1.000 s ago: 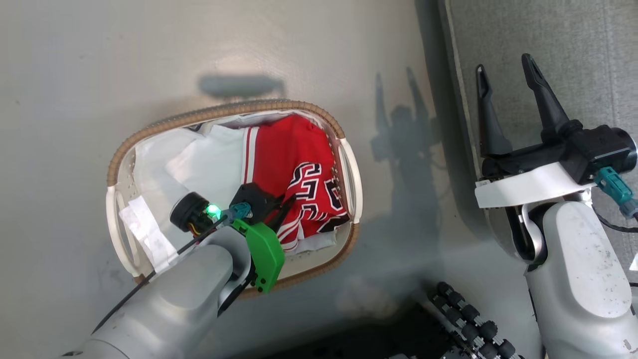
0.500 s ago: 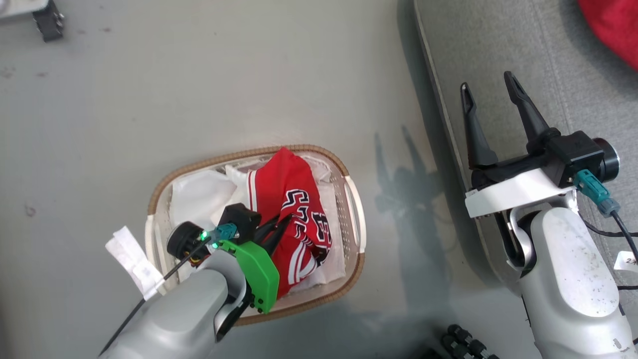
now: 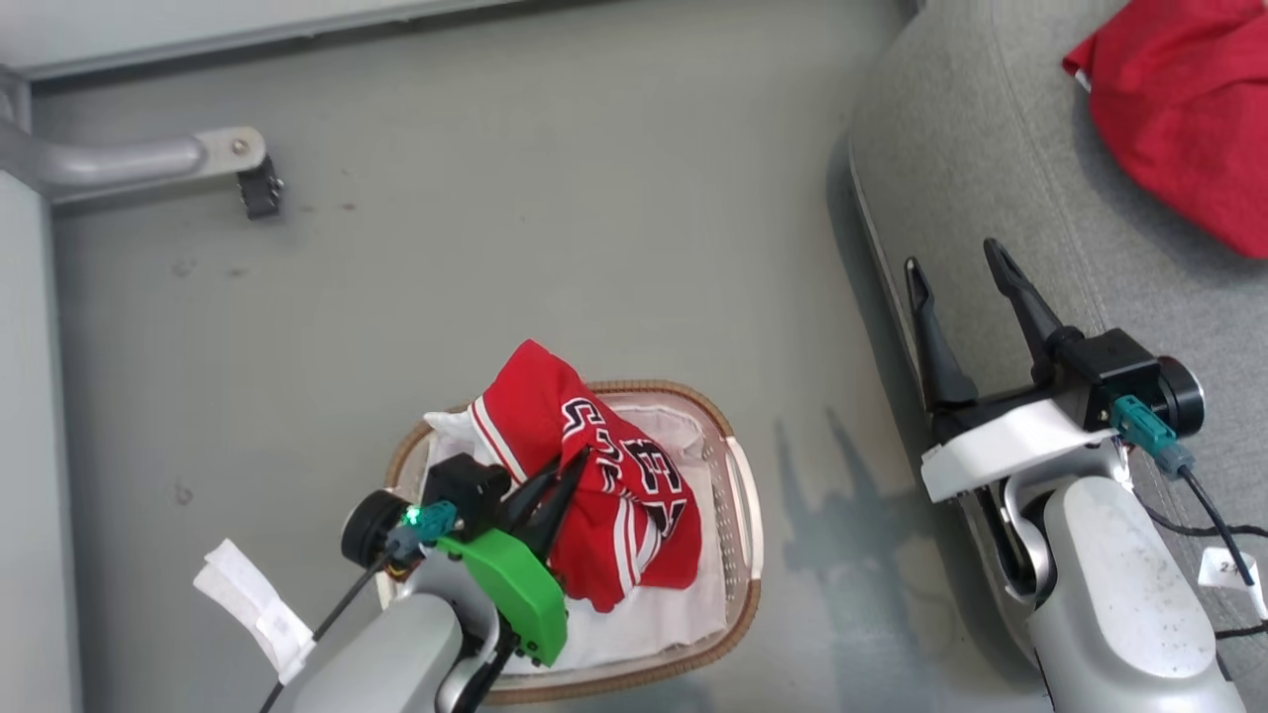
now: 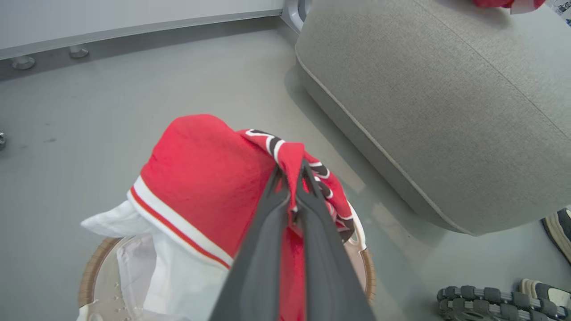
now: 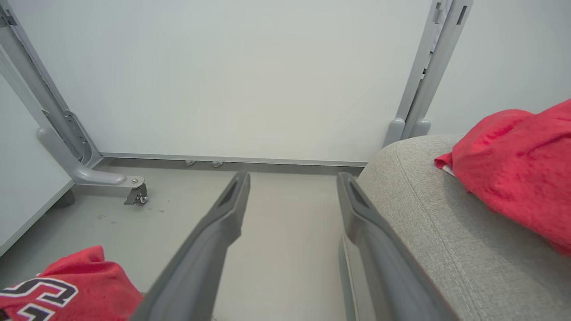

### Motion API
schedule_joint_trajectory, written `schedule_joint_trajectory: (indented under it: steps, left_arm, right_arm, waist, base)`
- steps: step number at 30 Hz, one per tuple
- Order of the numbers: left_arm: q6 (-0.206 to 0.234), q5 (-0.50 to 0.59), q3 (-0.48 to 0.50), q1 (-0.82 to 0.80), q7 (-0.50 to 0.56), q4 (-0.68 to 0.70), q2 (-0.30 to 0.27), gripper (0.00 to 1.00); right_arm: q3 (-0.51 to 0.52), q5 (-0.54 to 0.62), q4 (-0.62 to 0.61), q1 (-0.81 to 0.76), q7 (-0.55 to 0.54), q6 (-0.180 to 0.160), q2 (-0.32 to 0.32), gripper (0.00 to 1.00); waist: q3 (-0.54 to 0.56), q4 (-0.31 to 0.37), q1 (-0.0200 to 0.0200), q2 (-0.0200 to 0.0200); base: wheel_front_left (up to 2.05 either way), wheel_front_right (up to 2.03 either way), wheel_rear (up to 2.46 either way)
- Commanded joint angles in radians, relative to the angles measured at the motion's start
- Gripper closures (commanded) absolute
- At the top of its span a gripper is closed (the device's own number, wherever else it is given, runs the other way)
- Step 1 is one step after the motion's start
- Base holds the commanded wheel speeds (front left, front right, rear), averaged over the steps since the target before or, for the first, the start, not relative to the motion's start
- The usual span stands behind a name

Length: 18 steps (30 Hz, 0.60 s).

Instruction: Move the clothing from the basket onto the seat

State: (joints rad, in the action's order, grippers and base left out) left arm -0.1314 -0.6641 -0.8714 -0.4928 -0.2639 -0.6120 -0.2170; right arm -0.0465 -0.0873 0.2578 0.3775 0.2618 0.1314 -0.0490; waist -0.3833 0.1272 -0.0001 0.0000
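A red jersey [image 3: 604,475] with white trim and black-and-white lettering is pulled up out of the white basket [image 3: 738,495], which stands on the floor. My left gripper [image 3: 573,467] is shut on a fold of that jersey [image 4: 209,187], its fingers [image 4: 276,209] pinching the cloth. The white liner [image 3: 654,614] lies under it. Another red jersey [image 3: 1179,109] rests on the light-grey seat [image 3: 991,129] at the upper right. Over the seat's near edge my right gripper [image 3: 959,265] stands open with nothing in it [image 5: 292,183].
A grey frame leg with a caster [image 3: 260,188] stands on the floor at the upper left, beside a white wall panel [image 5: 223,67]. Shoes [image 4: 499,296] lie on the floor near the seat's corner. Grey floor [image 3: 555,218] stretches between basket and wall.
The head camera has risen and tilted, so the whole picture shifted down. My left gripper has lifted the jersey higher, from lying in the basket to bunched above its rim. The right gripper stays open.
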Motion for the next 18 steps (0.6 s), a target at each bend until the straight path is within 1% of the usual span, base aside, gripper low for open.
schedule_joint_trajectory:
  steps: [1,10,18]
  left_arm:
    - [0.001,0.022,0.012,0.037,0.000,0.027,0.000,1.00]
    - [0.001,0.107,0.144,0.117,-0.001,0.167,-0.010,1.00]
    - [0.001,0.154,0.229,0.162,-0.001,0.262,0.015,1.00]
  right_arm:
    - [0.001,-0.005,0.008,-0.025,0.005,-0.001,-0.004,0.00]
    - [-0.003,-0.026,0.034,-0.088,0.005,-0.001,-0.004,0.00]
    - [-0.011,-0.040,0.059,-0.152,0.005,-0.001,-0.004,0.00]
  waist:
    - [0.097,-0.051,0.0001,0.0000]
    - [0.201,-0.076,0.0001,0.0000]
    - [0.288,-0.092,0.0001,0.0000]
  base:
    - [0.00,0.00,0.00]
    - [0.00,0.00,0.00]
    - [0.00,0.00,0.00]
